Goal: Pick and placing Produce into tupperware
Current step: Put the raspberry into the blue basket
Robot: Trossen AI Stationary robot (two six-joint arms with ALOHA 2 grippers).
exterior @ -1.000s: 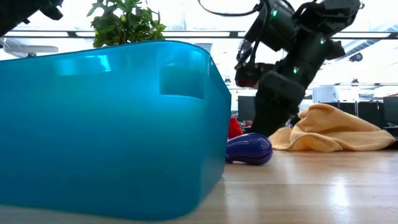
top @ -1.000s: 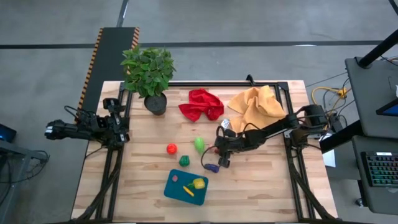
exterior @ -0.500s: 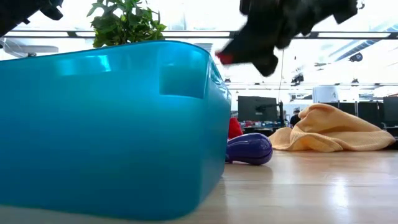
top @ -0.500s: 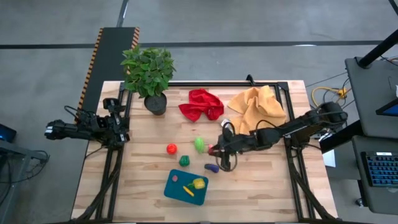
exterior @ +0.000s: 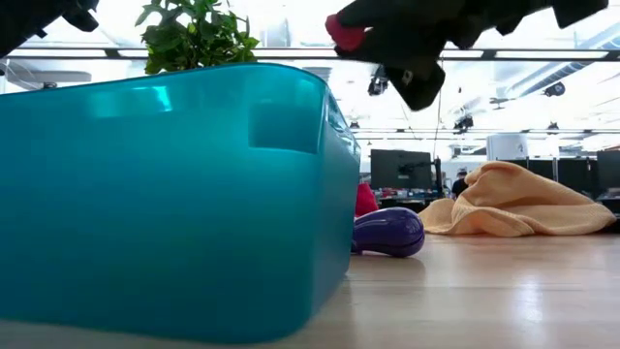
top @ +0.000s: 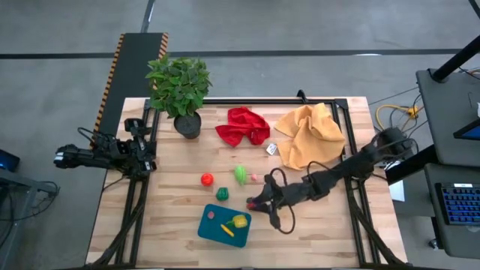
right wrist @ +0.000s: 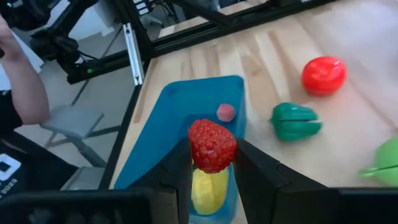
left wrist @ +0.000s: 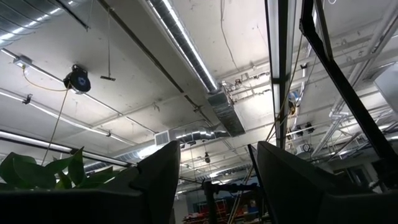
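My right gripper [top: 253,204] hangs above the table just right of the teal tupperware [top: 223,225], shut on a red bumpy berry [right wrist: 212,144]. The tupperware holds a pink piece [right wrist: 226,112] and a yellow piece [right wrist: 208,190]. On the wood lie a red tomato [top: 206,179], a dark green piece [top: 223,193], a light green piece [top: 240,174] and a purple piece [exterior: 387,233]. My left gripper [left wrist: 214,186] is parked at the table's left edge, open and pointing upward. My right gripper pinches the red berry's two sides [right wrist: 198,152] between its two fingers. The fingers slant slightly downward, coming from the table's right side. The berry is lifted clear, above the tupperware's rim height [exterior: 346,32].
A potted plant [top: 178,86], a red cloth [top: 241,126] and a yellow cloth [top: 309,133] lie along the far side. A black frame rail [top: 352,187] runs along the right edge. A person's arm [right wrist: 18,81] shows beyond the table's near edge.
My right gripper has risen and moved toward the near edge and the tupperware, carrying the red berry. It has tipped up from pointing steeply down to nearly level. The purple piece has stayed on the table.
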